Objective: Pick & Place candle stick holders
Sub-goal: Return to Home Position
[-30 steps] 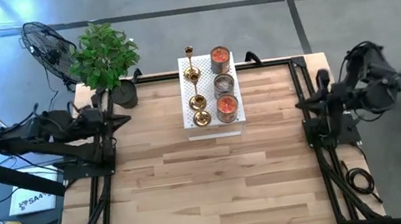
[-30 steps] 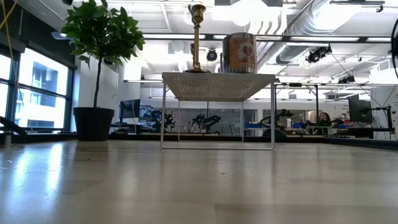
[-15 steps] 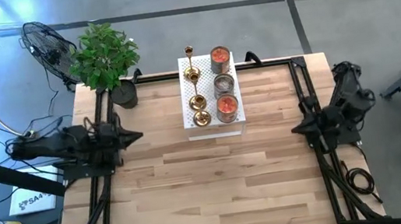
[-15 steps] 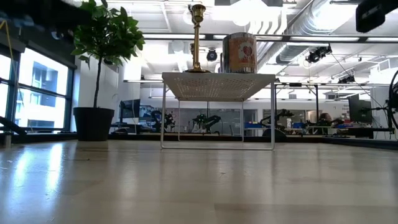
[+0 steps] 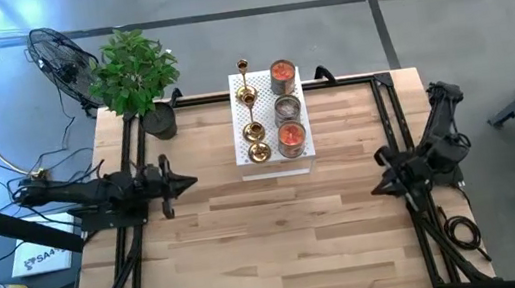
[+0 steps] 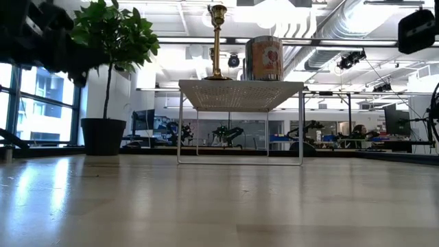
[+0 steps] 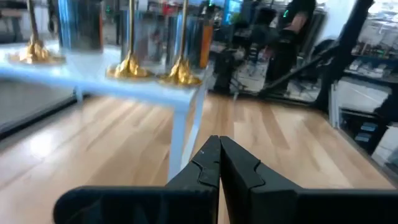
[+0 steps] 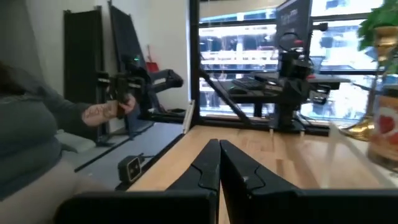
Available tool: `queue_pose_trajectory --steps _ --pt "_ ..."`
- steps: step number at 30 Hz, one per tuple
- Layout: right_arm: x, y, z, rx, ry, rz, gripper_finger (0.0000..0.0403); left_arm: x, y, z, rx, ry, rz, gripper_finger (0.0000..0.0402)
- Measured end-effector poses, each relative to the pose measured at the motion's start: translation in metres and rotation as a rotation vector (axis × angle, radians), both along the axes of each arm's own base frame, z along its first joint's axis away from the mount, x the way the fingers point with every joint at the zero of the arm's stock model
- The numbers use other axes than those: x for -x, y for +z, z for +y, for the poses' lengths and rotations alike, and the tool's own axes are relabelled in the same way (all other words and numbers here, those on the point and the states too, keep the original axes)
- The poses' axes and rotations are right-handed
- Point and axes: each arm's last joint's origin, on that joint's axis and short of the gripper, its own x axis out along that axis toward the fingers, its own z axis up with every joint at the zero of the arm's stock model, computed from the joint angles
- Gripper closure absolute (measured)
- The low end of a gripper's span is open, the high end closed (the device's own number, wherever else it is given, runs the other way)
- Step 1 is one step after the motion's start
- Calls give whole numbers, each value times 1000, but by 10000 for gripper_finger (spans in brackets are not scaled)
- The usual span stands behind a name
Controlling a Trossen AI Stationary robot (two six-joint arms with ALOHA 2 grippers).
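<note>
Three gold candle stick holders [image 5: 251,114] stand in a row by their round bases on the left half of a white perforated stand [image 5: 278,166] at the table's far middle. In the left wrist view their bases [image 7: 129,67] show on the stand's top. One holder [image 6: 218,41] shows in the low view. My left gripper [image 5: 190,182] is shut and empty, left of the stand, pointing toward the table's right; its shut fingers [image 7: 219,155] show in its wrist view. My right gripper [image 5: 377,191] is shut and empty [image 8: 219,155], near the table's right edge.
Three round cans [image 5: 287,109] stand on the stand's right half, beside the holders. A potted plant [image 5: 134,75] stands at the far left corner. A person [image 8: 37,143] sits beside the table in the right wrist view. Bare wood [image 5: 271,243] lies in front of the stand.
My left gripper has gone toward the table's right and a little toward the near edge, closer to the stand. My right arm has unfolded, and its gripper has gone toward the near edge. The holders have stayed in place.
</note>
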Motion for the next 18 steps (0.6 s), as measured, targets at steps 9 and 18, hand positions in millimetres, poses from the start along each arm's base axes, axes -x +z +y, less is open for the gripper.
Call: queue_pose_trajectory --steps 9,18 --pt "-1 -14 7 0 126 -51 403 -1 -5 0 -32 -8 -15 401" --pt "-10 -15 -2 43 -4 -50 403 -2 -4 -2 -99 -72 -20 401"
